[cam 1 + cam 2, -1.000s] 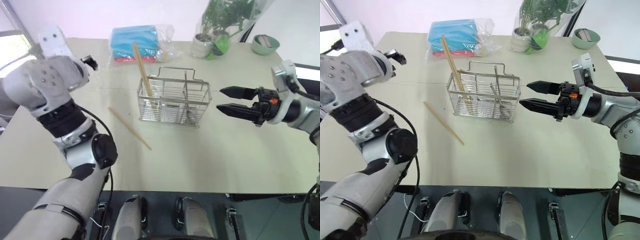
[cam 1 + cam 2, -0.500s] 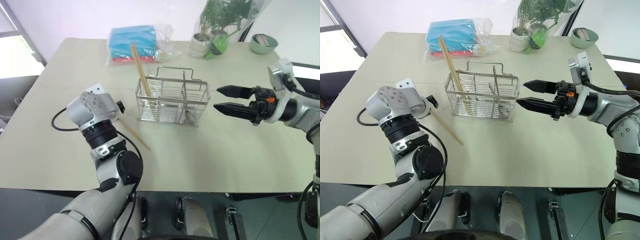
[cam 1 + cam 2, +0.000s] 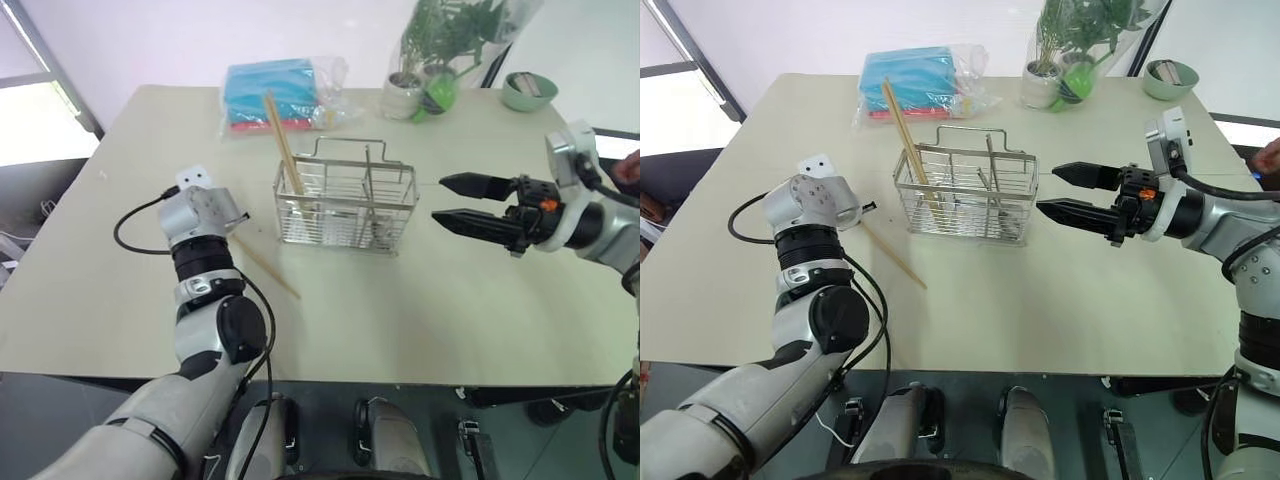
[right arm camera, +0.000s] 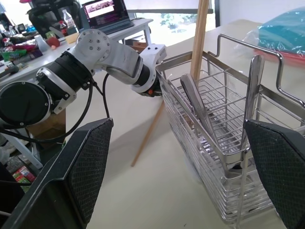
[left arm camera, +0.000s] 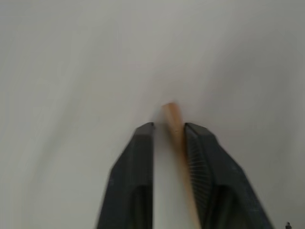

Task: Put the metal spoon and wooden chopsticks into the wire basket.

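While one chopstick lies on the counter, the left tool is closing around its end.

Down at the counter, the left tool has its black fingers closing around the tip of the loose wooden chopstick, just left of the wire basket. A second chopstick leans upright in the basket's left compartment; the metal spoon stands in the right one. Right of the basket, the right tool hovers, fingers spread wide, holding nothing.
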Tool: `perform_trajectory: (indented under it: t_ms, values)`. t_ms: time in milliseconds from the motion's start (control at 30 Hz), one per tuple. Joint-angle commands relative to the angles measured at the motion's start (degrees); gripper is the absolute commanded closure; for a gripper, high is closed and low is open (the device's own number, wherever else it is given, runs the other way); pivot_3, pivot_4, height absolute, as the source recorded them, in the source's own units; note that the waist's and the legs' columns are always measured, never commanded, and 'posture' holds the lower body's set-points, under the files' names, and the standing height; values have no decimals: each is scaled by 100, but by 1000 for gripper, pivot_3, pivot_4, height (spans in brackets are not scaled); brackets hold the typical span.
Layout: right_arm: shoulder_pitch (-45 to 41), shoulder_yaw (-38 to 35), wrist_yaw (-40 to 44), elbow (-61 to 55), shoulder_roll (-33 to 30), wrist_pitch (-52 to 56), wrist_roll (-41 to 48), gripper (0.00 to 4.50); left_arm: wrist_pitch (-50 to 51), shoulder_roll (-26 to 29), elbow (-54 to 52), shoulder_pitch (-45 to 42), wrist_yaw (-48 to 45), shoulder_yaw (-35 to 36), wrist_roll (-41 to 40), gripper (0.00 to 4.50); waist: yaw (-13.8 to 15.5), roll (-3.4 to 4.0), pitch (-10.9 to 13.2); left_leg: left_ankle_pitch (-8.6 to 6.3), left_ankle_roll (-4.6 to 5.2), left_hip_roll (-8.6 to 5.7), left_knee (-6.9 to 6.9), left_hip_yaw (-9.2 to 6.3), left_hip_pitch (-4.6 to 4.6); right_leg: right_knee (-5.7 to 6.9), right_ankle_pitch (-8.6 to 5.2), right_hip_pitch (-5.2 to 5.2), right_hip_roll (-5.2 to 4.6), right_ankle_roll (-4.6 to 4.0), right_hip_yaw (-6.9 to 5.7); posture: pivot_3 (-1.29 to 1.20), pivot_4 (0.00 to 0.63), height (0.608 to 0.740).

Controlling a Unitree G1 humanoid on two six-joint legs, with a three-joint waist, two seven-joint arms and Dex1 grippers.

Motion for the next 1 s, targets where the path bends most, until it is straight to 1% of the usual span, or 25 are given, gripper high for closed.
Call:
perform_trajectory:
  t_ms: [33, 100, 167, 233, 300, 400, 467, 567, 633, 700, 767, 833, 900, 1000]
  values:
    - [-86, -162, 49, -107, -121, -21, 78, 0, 48, -24, 174, 81, 94, 129, -232, 4462, 47, 0, 0, 0, 0, 0, 0, 0, 0, 0, 0, 0, 0, 0, 0, 0, 150, 715]
    - [-107, -140, 57, -75, -114, -40, 54, 0, 30, 50, 148, 71, 151, 141, -290, 4462, 68, 0, 0, 0, 0, 0, 0, 1, 0, -1, 0, 0, 0, 0, 0, 0, 150, 715]
    - [-134, -117, 55, -50, -94, -42, 47, 0, -304, 318, 164, 66, 6, -112, -268, 4462, 64, -1, 0, 0, 1, 0, 0, 1, 0, -2, 0, 0, -1, 0, 0, 0, 150, 715]
    - [-168, -85, 56, -20, -77, -50, 30, 0, -1157, 862, 285, -15, -368, -571, -98, 4462, 47, -5, 3, 0, 0, 1, 0, 1, 0, -1, 0, -2, 2, -1, 0, 0, 150, 715]
    - [-201, -68, 62, 11, -72, -51, 21, 0, -2058, 1322, 419, -197, -700, -825, -73, 4462, 0, -19, 12, 1, -2, 5, -5, 7, -10, 1, 2, -19, 6, -6, 0, 0, 150, 715]
    - [-248, -65, 69, 58, -88, -22, 26, 0, -3464, 1815, 648, -760, -1235, -755, -477, 4462, 4, -42, 25, 26, -42, 8, -5, 8, -53, 4, 8, -64, 10, -14, 0, 0, 150, 715]
    - [-263, -68, 62, 56, -101, 8, 43, 0, -4212, 1956, 791, -1219, -1715, -590, -945, 4462, 71, -56, 34, 27, -43, 7, -5, 13, -60, -1, 9, -67, 7, -13, 0, 0, 150, 715]
    - [-280, -76, 28, 36, -105, 82, 75, 0, -4694, 1988, 939, -1878, -2342, -349, -1723, 4462, 110, -58, 33, 14, -22, -2, 5, 18, -63, -18, 9, -51, -6, -12, -2, 0, 150, 715]
    - [-263, -88, 31, 16, -117, 118, 72, 0, -4738, 1889, 955, -2169, -2635, -299, -2172, 4462, 89, -58, 33, 1, -2, -4, 18, 22, -60, -29, 10, -37, -10, -10, -1, 0, 150, 715]
    - [-248, -109, 16, 0, -122, 151, 76, 0, -4732, 1733, 895, -2304, -2846, -420, -2433, 4462, 74, -58, 33, -4, 7, -5, 26, 22, -59, -36, 19, -28, -11, 7, -2, 0, 150, 715]
    - [-237, -144, -30, -22, -115, 190, 99, 0, -4655, 1535, 745, -2296, -3000, -690, -2528, 4462, 71, -60, 35, -5, 8, -3, 36, 22, -57, -33, 24, -25, -9, 17, -1, 0, 150, 715]
    - [-207, -193, -82, -72, -106, 231, 125, 0, -4655, 1363, 517, -2180, -3319, -1093, -2467, 4462, 62, -62, 36, -19, 32, 2, 45, 21, -58, -26, 24, -25, -4, 17, -1, 0, 150, 715]
    - [-143, -264, -132, -143, -101, 263, 159, 0, -4810, 1283, 256, -1970, -3702, -1661, -2188, 4462, 58, -61, 36, -18, 30, 2, 47, 22, -59, -24, 23, -27, -2, 17, -1, 0, 150, 715]
    - [-42, -383, -235, -243, -91, 298, 212, 0, -4828, 1203, -34, -1708, -4051, -2199, -2029, 4462, 58, -61, 36, -7, 12, 1, 47, 25, -59, -25, 22, -28, 0, 18, -1, 0, 150, 715]
